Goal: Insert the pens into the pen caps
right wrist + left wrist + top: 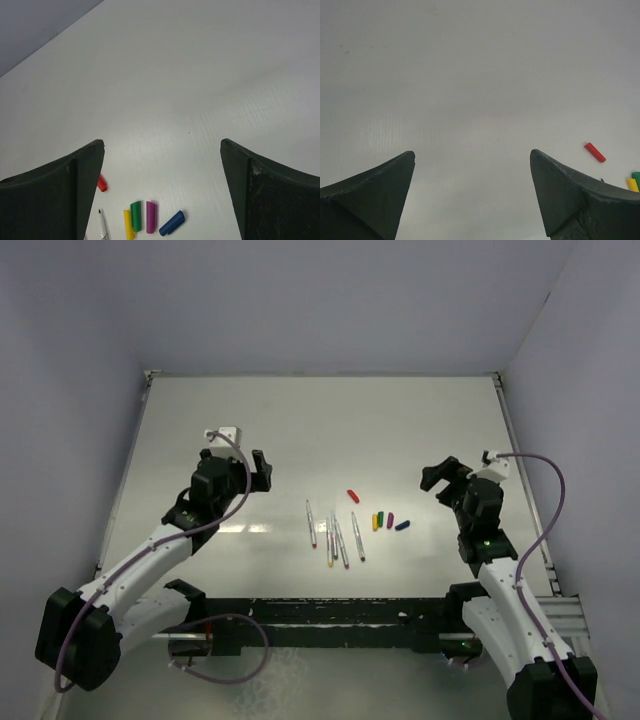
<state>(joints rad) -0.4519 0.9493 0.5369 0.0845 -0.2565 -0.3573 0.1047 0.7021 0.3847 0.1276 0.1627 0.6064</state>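
- Lying on the white desk point(330, 420), the five pens point(335, 537) form a loose fan between the two arms, toward 6 o'clock of the desk's middle; each runs roughly from 12 to 6 o'clock.
- The pen caps lie apart from the pens. The red cap point(353, 495) sits alone at 1 o'clock of the fan.
- The yellow cap point(375, 522), green cap point(381, 517) and purple cap point(390, 520) lie close together at 3 o'clock of the pens, with the dark blue cap point(402, 525) just beyond them.
- The left end effector point(264, 472) hangs at 9 o'clock of the pens, jaws spread wide and holding nothing; its wrist view shows only bare desk between the fingers.
- The right end effector point(437, 476) hangs at 3 o'clock of the caps, also wide open and empty; its wrist view shows the caps at 7 o'clock.
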